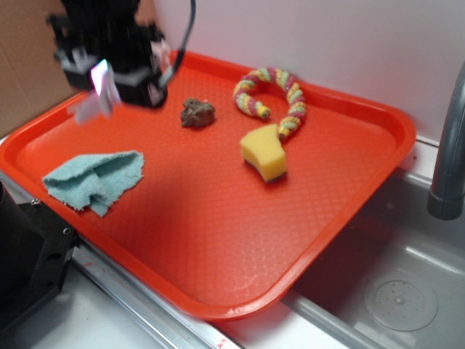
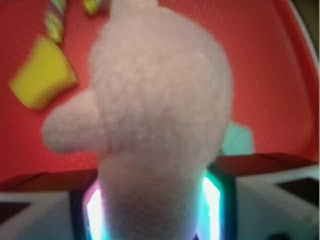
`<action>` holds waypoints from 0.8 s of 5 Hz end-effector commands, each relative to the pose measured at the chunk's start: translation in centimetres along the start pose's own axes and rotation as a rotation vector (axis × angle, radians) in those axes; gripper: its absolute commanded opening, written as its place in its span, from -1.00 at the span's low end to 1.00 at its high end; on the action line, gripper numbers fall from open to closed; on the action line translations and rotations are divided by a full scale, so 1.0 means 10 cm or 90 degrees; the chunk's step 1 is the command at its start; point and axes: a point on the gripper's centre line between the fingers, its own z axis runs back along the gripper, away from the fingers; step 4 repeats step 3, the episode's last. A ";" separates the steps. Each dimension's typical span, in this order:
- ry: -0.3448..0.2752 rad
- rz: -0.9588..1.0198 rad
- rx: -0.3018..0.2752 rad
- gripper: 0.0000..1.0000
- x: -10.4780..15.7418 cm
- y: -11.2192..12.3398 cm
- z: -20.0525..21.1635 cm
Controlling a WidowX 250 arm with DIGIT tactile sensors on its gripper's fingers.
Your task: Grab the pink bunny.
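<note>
The gripper (image 1: 102, 91) is up above the far left corner of the orange tray (image 1: 218, 240), and its jaws are closed on the pink bunny (image 2: 160, 110), which is clamped between the two lit pads at its lower end and fills most of the wrist view. From outside the toy shows only as a pale, blurred scrap hanging below the jaws (too smeared to make out ears or string), clear of the tray floor. Just below and ahead of the jaws lies the blue cloth (image 1: 94, 178), crumpled near the tray's left edge. Well off to the side of the jaws sit a small brown lump (image 1: 197, 113), a yellow sponge (image 1: 265, 153), and beyond it the striped rope toy (image 1: 280, 98), curled in a hook touching the sponge.
</note>
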 end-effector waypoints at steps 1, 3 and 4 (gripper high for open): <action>-0.057 -0.011 -0.032 -1.00 0.24 0.19 0.63; -0.039 0.027 -0.051 -1.00 0.31 0.32 0.68; -0.039 0.027 -0.051 -1.00 0.31 0.32 0.68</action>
